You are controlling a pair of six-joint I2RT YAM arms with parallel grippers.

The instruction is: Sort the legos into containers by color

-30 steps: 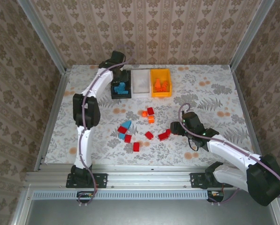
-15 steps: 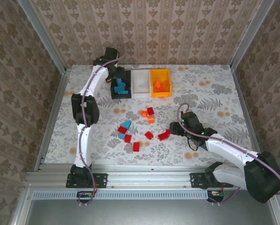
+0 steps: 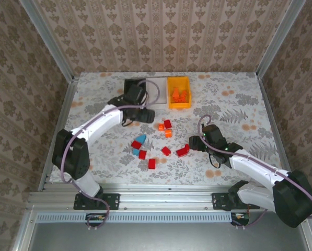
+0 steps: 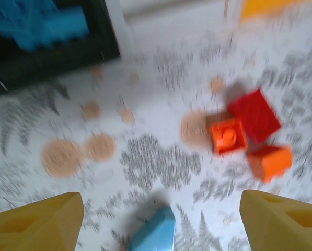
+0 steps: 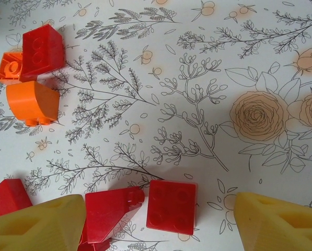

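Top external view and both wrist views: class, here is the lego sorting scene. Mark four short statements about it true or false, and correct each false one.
1. The orange-yellow bin holds orange bricks. True.
2. The left gripper is shut on a brick. False: it is open, and a blue brick lies loose on the table between its fingers.
3. Blue bricks lie in the black bin. True.
4. The bricks between the fingers of the right gripper are blue. False: two red bricks lie there, and the gripper is open.
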